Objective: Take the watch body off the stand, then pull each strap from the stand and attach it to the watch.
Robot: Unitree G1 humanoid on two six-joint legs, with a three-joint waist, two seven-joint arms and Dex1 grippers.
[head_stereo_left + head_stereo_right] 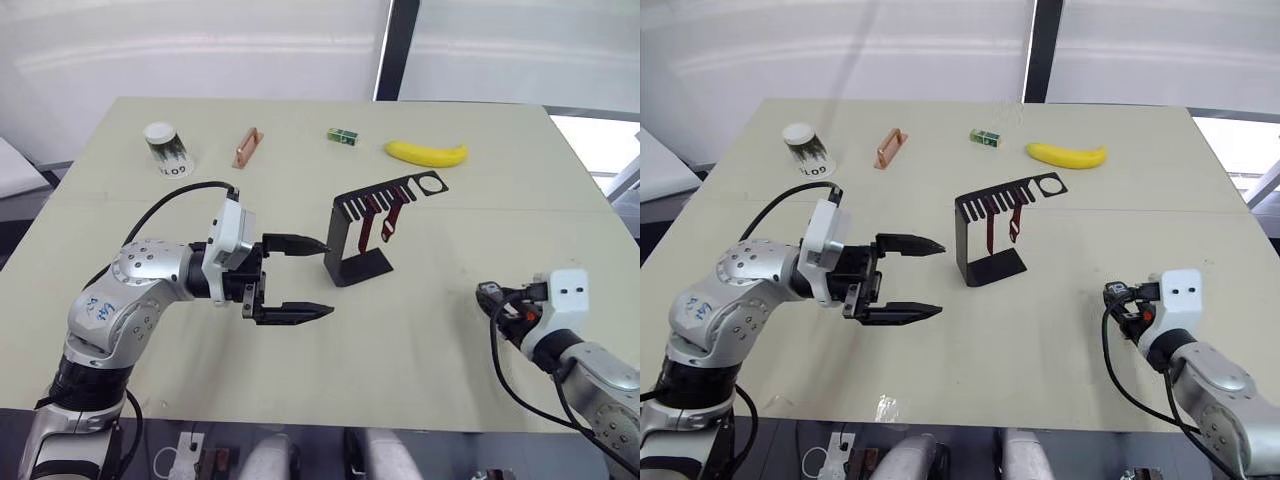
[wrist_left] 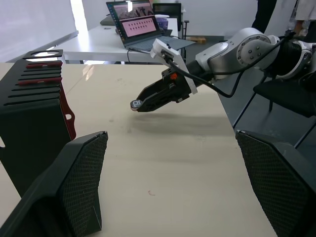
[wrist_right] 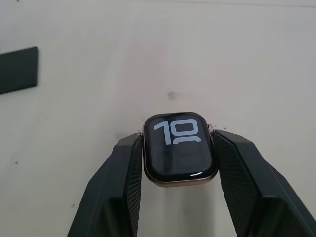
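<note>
Beyond the stand (image 1: 358,240), a banana (image 1: 427,153) and copper bar (image 1: 246,147) lie well apart.

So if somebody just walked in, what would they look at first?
Probably the watch body, pinched between the right gripper low over the table's near right part, its screen showing big light numerals. Next, the left gripper, fingers wide open, pointing at the black stand mid-table, where two dark red straps hang from the slotted top arm. A yellow banana lies at the far side.
</note>
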